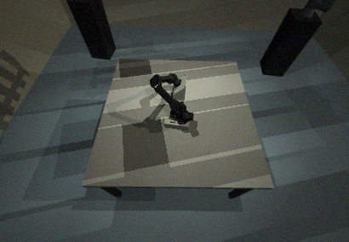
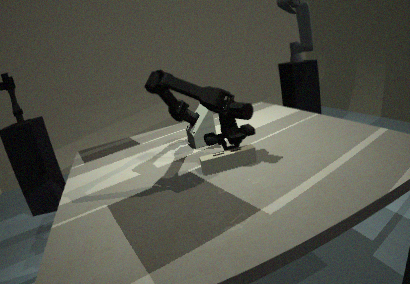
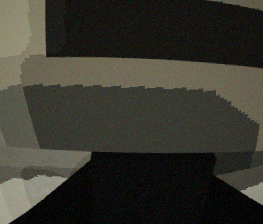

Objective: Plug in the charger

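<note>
Looking down the wrist view first, I have the dark body of the charger [image 3: 151, 196] filling the lower middle of the picture, clamped between the fingers, which are shut hard against its sides. I can see no prongs beyond its far edge, and the pale top of the power strip [image 3: 142, 116] sits right against that edge, with a long dark band across the strip farther on. From that I judge the insertion step is in hand and the prongs are already some way into a slot, though I cannot tell how deep or whether the shutter has fully given way. In the side view the gripper [image 2: 226, 143] points down, just over the strip [image 2: 228, 157] lying on the desk [image 2: 310, 176], and the arm reaches forward from its base. From above, the gripper [image 1: 179, 118] covers one end of the strip [image 1: 173, 124]; whether that is the left outlet I cannot tell at this size. My next move would be a straight, square push down until the charger body seats, then releasing it.
</note>
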Controlling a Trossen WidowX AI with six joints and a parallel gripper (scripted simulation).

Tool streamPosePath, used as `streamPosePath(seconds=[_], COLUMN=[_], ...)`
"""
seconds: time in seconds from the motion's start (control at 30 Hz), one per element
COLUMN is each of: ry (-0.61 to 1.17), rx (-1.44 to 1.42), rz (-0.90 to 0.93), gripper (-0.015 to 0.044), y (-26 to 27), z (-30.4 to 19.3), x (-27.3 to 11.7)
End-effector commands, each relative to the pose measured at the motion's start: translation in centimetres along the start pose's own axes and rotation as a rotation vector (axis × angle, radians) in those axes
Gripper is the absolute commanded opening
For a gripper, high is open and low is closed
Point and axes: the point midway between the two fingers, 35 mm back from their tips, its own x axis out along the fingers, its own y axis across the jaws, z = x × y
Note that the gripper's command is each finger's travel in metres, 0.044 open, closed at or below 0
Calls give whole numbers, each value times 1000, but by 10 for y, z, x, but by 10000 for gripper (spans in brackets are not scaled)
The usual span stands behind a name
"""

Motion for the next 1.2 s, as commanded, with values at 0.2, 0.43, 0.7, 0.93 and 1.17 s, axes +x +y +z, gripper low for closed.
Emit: streamPosePath(seconds=[0.2,0.43,0.7,0.93,1.17], ry=[-7,-7,-7,-7,-7], rx=[-1,-1,0,0,0], rz=[0,0,0,0,0], gripper=[0,0,0,0,0], y=[0,0,0,0,0], z=[6,8,12,14,17], x=[-1,-1,-1,-1,-1])
